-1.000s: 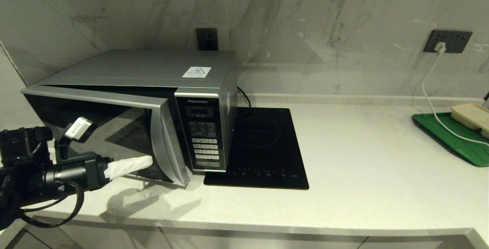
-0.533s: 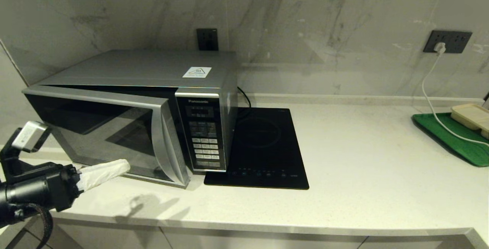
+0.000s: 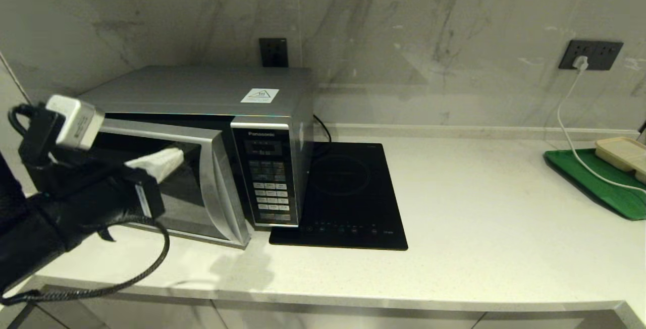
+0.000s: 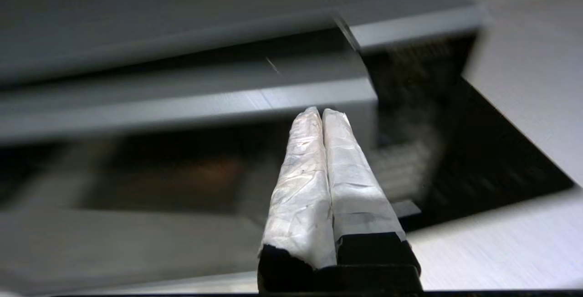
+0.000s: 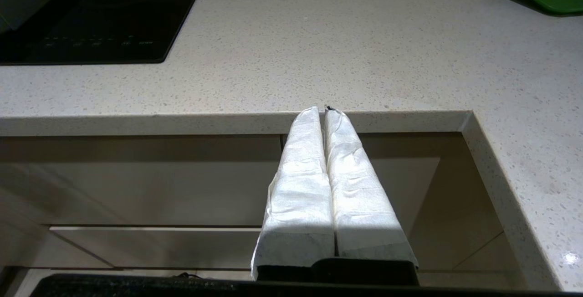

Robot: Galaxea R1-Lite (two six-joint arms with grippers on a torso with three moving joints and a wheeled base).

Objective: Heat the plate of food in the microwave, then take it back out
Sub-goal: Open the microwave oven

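Head view: left gripper (image 3: pixel 169 156) raised before the microwave (image 3: pixel 202 142) door, reaching rightward; long silver box set widthwise at table (image 3: pixel 454 208) left, door ajar. Left wrist: jaws together (nothing held). Right wrist: right gripper (image 5: pixel 324 111) above table height, in front of table edge, jaws together.

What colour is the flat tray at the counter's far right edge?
Green, seen best in the head view: the flat green tray lies under a beige compartment container.
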